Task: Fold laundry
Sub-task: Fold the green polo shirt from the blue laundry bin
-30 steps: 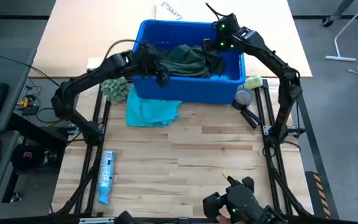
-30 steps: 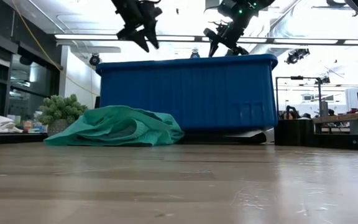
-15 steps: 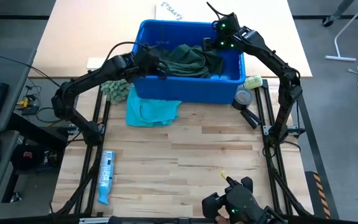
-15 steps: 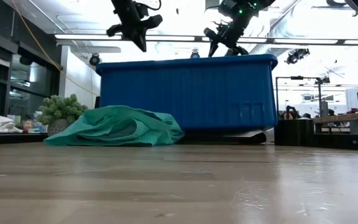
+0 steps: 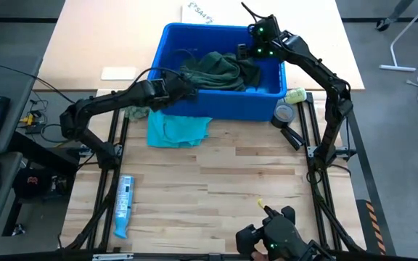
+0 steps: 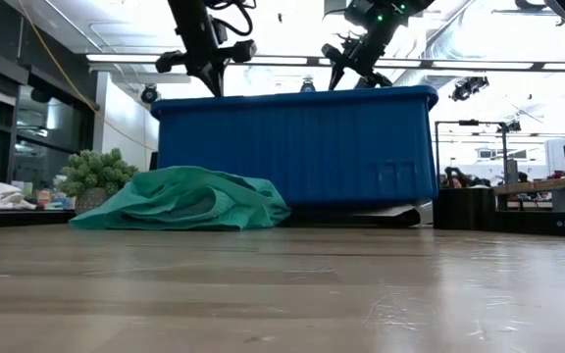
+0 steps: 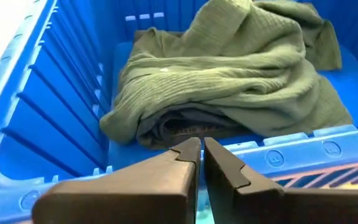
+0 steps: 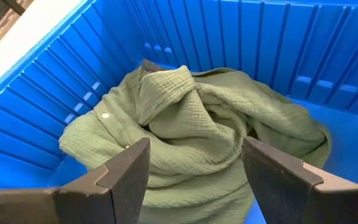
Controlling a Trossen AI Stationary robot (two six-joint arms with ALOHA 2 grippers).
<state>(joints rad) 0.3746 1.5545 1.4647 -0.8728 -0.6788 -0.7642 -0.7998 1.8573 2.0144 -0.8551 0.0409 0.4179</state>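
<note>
Hovering above the far right part of the blue bin (image 5: 194,109), the right gripper (image 5: 256,42) has its jaws spread wide and holds nothing; the heap of dark green garments (image 5: 220,70) lies directly below and just to its left, filling the middle of the bin. The heap runs roughly left to right across the bin floor, bunched rather than flat. The left gripper (image 5: 182,82) sits at the bin's near left wall, jaws pressed together and empty, pointing over the rim toward the heap's left edge. Judged from this, the right gripper is the better placed to drop onto the cloth. The turquoise garment (image 5: 176,129) lies crumpled on the tabletop (image 5: 252,174) just in front of the bin, nearer the left arm.
</note>
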